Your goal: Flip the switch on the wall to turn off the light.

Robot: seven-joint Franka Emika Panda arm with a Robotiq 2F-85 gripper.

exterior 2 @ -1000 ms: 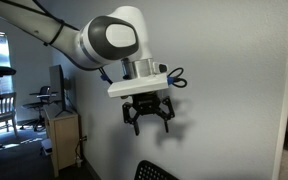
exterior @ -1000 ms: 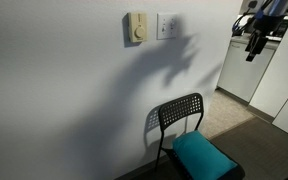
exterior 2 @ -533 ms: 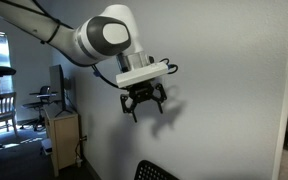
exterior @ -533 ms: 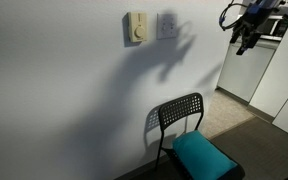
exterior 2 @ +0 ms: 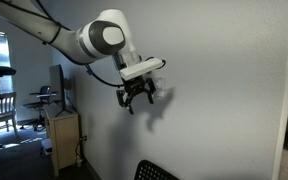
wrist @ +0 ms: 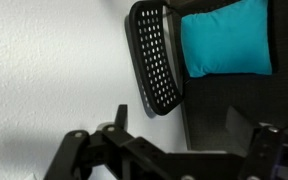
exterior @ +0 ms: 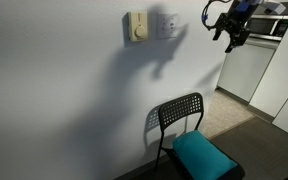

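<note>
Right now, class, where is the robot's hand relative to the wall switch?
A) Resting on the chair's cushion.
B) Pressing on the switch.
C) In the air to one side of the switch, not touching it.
C: in an exterior view the hand hangs in the air beside the switch, with a stretch of wall showing between them.

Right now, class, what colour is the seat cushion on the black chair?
Teal (blue-green); the seat cushion shows best in the wrist view.
</note>
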